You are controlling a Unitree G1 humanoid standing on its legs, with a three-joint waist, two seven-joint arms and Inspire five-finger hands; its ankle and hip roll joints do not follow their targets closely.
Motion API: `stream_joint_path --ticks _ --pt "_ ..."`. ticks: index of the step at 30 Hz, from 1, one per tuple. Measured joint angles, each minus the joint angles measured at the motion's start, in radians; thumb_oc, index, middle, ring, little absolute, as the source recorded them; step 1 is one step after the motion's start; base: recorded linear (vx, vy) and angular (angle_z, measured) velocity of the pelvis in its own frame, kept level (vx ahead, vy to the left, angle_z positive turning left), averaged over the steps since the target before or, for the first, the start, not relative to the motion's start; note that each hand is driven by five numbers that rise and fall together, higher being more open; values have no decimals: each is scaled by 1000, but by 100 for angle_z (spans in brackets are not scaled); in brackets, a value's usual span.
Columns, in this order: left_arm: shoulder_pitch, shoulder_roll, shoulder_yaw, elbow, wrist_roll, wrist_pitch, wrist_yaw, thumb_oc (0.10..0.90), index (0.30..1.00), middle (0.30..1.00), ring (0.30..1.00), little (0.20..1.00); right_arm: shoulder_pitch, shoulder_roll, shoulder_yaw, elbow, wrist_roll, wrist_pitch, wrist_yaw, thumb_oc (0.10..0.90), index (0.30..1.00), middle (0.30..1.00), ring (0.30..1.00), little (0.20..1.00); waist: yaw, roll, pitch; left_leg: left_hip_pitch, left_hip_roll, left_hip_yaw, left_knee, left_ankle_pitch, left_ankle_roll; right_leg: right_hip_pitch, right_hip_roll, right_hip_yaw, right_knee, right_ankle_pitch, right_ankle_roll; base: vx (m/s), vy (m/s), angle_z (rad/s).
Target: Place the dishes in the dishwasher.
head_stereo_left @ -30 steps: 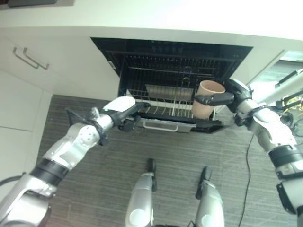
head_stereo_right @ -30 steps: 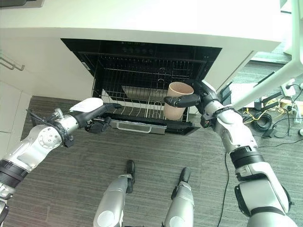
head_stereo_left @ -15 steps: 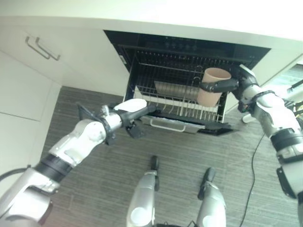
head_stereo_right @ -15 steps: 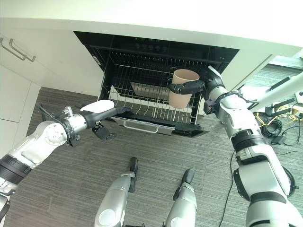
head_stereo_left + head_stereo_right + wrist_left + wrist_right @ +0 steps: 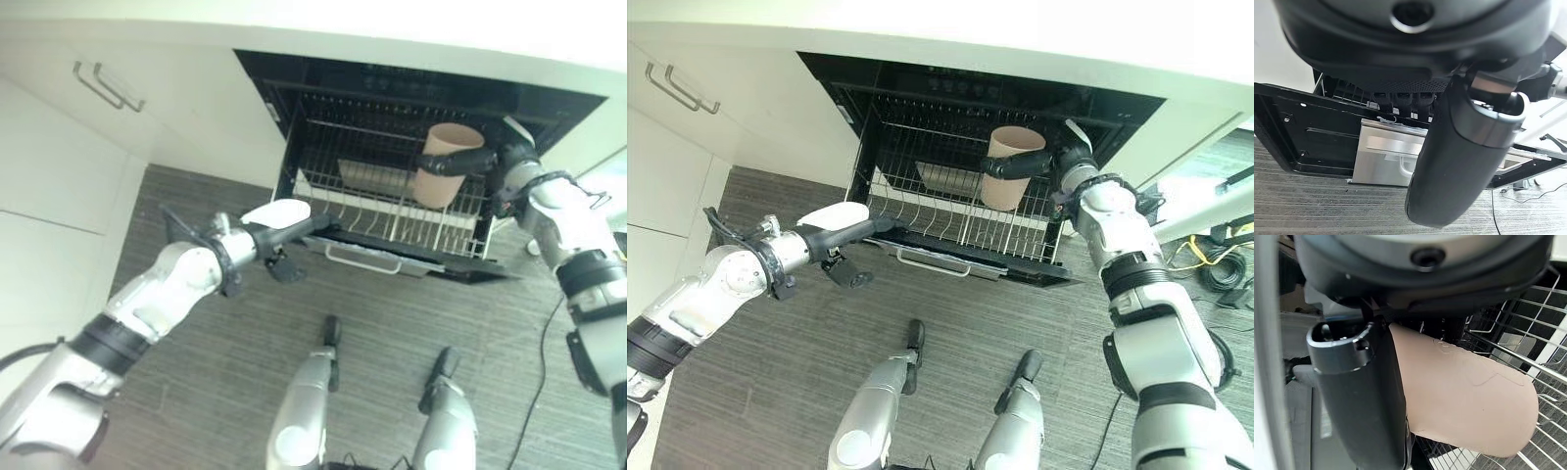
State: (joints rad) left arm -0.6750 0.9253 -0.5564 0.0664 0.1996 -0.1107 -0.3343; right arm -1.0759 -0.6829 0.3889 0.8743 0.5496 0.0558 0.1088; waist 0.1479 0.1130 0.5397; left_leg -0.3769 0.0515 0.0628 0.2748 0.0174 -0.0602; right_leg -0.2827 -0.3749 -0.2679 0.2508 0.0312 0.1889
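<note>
A tan cup (image 5: 443, 174) hangs upright over the right side of the pulled-out wire rack (image 5: 364, 217) of the open dishwasher (image 5: 921, 93). My right hand (image 5: 497, 163) is shut on the cup, its fingers wrapped round the upper wall; up close, my right hand (image 5: 1361, 396) has its thumb against the cup (image 5: 1464, 396). My left hand (image 5: 277, 231) reaches to the rack's front left corner with straight fingers, open, and its fingertips (image 5: 1400, 100) rest at the rack's front edge. A grey flat panel shows through the wires beneath the rack.
The rack front has a silver handle (image 5: 361, 260) above the lowered black door (image 5: 470, 271). White cabinets with bar handles (image 5: 106, 86) stand to the left, a white countertop (image 5: 950, 34) overhangs the machine. Cables (image 5: 1215, 266) lie on the grey carpet at the right.
The camera has shifted. My right hand has carried the cup from the rack's front right corner farther in over the rack. My left hand stays at the rack's front left corner.
</note>
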Motion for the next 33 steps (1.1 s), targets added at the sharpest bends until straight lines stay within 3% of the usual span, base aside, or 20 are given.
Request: stream_joint_path --ticks 16,17,18,33 --pt "-70 54 -22 -63 -37 2 -4 800 900 900 900 900 -104 9 2 69 -51 -39 -77 400 300 300 300 300 30 16 -2 -93 -12 -16 2 21 3 -82 -17 -28 22 1 2 -44 22 5" --pt "-68 54 -22 -63 -37 2 -2 800 900 900 900 900 -104 9 2 74 -58 -42 -80 474 411 411 411 411 30 16 -2 -93 -12 -16 3 21 3 -82 -18 -28 23 1 2 -44 -10 2" --pt "-65 54 -22 -63 -37 1 3 800 900 900 900 900 -104 8 0 88 -64 -49 -81 800 900 900 900 900 30 16 -2 -93 -12 -17 4 21 3 -82 -18 -28 25 1 2 -39 -19 1" --pt "-48 55 -22 -67 -36 2 20 800 900 900 900 900 -101 10 31 148 -331 -5 -155 800 900 900 900 900 34 16 -3 -70 -18 -8 18 22 5 -69 -29 -17 45 2 2 1 4 0"
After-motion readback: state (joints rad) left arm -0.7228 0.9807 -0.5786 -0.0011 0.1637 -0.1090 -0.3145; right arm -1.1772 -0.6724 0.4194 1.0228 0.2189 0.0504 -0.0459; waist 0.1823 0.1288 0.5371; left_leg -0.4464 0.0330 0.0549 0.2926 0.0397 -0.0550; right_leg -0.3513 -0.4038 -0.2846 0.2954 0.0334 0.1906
